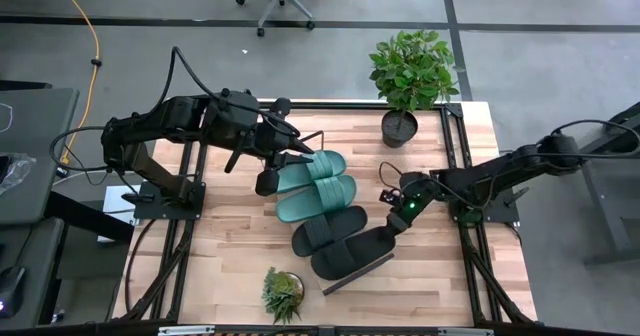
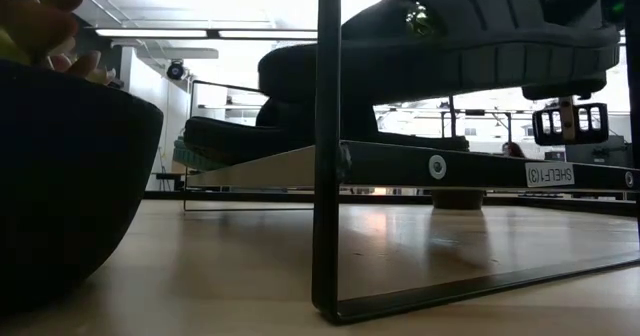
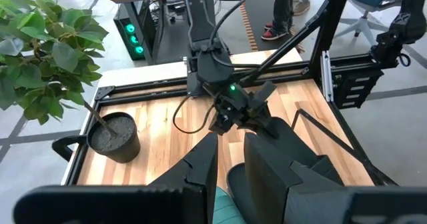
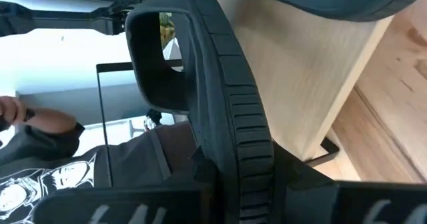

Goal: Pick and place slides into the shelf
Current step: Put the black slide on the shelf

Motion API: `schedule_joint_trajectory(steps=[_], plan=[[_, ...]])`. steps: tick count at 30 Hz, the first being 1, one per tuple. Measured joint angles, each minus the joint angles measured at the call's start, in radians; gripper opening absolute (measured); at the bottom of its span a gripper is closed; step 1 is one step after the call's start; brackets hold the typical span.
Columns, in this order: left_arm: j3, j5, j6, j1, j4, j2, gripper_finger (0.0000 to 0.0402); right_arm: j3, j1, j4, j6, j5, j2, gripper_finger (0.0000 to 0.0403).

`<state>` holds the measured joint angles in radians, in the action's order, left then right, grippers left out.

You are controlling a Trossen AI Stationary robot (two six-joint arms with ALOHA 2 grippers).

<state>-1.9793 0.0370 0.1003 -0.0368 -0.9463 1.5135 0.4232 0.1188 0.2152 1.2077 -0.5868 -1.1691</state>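
Right gripper (image 1: pixel 396 222) is clamped on the heel edge of a black slide (image 1: pixel 355 254), holding it over the shelf (image 1: pixel 352 275) at table centre, 5 o'clock end. Second black slide (image 1: pixel 327 231) and two teal slides (image 1: pixel 318 198) lie in a row toward 11 o'clock. Left gripper (image 1: pixel 297 154) hovers at the far teal slide (image 1: pixel 308 169), fingers narrowly parted, holding nothing.

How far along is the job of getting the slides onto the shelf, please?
Nearly finished. Both teal slides and one black slide already lie on the shelf. In hand: the right end effector grips the last black slide at its heel, over the shelf's near end. Left: set it down and let go. The left end effector hovers, fingers apart, by the teal pair.
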Motion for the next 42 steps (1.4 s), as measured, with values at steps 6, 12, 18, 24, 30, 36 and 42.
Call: schedule_joint_trajectory(steps=[6, 12, 18, 24, 30, 36, 42], plan=[[0.0, -0.003, 0.0, 0.0, -0.008, 0.0, 0.0062, 0.0, 0.04, 0.064, 0.046, 0.039, -0.057, 0.0039], [0.0, -0.004, 0.0, 0.0, -0.03, 0.0, 0.0062, 0.0, 0.055, 0.104, 0.076, 0.061, -0.092, 0.0039], [0.0, -0.004, 0.0, 0.0, -0.039, 0.0, 0.0062, 0.0, 0.055, 0.149, 0.095, 0.06, -0.122, 0.0039], [0.0, -0.004, 0.0, 0.0, -0.046, 0.0, 0.0062, 0.0, 0.059, 0.229, 0.122, 0.053, -0.169, 0.0039], [0.0, -0.004, 0.004, 0.0, -0.053, 0.0, 0.0062, 0.0, 0.079, 0.271, 0.148, 0.036, -0.224, 0.0039], [0.0, -0.004, 0.007, 0.0, -0.053, 0.0, 0.0063, 0.0, 0.086, 0.315, 0.16, 0.068, -0.256, 0.004], [0.0, -0.004, 0.007, 0.0, -0.053, 0.0, 0.0062, 0.0, 0.085, 0.328, 0.162, 0.099, -0.256, 0.0057]])
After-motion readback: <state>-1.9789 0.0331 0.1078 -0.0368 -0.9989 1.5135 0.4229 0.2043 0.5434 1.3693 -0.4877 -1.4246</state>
